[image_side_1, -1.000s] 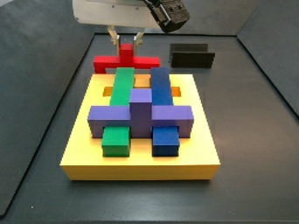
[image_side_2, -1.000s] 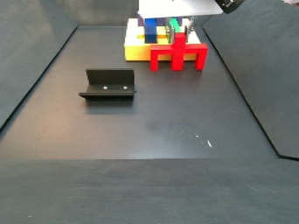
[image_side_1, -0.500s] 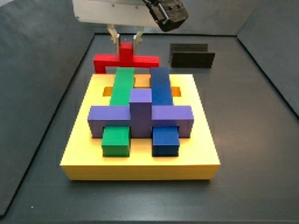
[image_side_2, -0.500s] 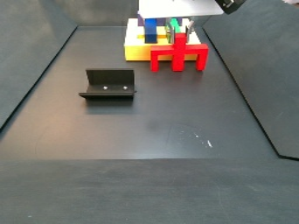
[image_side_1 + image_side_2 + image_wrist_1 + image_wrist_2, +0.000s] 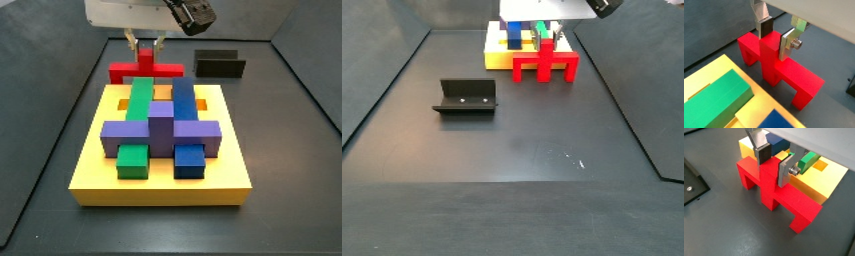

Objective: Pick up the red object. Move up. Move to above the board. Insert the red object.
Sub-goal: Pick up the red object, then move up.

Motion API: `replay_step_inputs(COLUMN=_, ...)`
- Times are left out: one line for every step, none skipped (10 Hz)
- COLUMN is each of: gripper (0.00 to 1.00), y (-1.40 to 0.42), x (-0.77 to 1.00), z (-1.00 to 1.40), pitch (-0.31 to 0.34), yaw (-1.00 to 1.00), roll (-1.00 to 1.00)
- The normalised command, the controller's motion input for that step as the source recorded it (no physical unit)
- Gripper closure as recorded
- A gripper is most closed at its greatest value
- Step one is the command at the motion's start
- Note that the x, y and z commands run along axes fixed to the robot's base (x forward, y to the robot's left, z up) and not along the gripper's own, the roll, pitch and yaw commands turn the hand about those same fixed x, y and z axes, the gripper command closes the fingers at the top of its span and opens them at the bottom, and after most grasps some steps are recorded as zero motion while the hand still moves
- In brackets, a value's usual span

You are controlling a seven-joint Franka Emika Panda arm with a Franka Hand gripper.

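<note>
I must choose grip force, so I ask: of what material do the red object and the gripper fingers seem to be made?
The red object, standing on the floor beside the board, looks like matte hard plastic, perhaps painted wood: even colour, crisp edges, no grain visible. The gripper straddles its stem; the fingers look like brushed metal plates, silvery, with dark, probably rubber, pads.

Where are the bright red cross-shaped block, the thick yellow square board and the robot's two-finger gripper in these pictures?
red block [image 5: 784, 203]: wrist view, on the top face of its long bar.
yellow board [image 5: 160, 185]: side view, on the bare top near its front edge.
gripper [image 5: 777, 37]: wrist view, midway between the fingertips, astride the red block's stem.
</note>
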Motion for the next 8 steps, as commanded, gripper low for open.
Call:
replay_step_inputs(gripper=1.00, y=0.00, x=0.00, z=0.00, pitch=0.000, yaw=0.00, roll=0.00)
replay_step_inputs(gripper=1.00, y=0.00, x=0.00, z=0.00, pitch=0.000, yaw=0.00, roll=0.00)
replay_step_inputs(gripper=1.00, y=0.00, x=0.00, z=0.00, pitch=0.000, yaw=0.00, roll=0.00)
replay_step_inputs(gripper=1.00, y=0.00, x=0.00, z=0.00, pitch=0.000, yaw=0.00, roll=0.00)
replay_step_inputs(gripper=1.00, y=0.00, x=0.00, z=0.00, pitch=0.000, yaw=0.00, roll=0.00)
replay_step_inputs(gripper=1.00, y=0.00, x=0.00, z=0.83, pitch=0.000, yaw=0.00, roll=0.00)
replay_step_inputs(gripper=1.00, y=0.04, x=0.01, z=0.77, pitch=0.002, yaw=0.00, roll=0.00)
replay_step_inputs(gripper=1.00, y=0.02, x=-0.01, z=0.52, pitch=0.014, yaw=0.00, roll=-0.02)
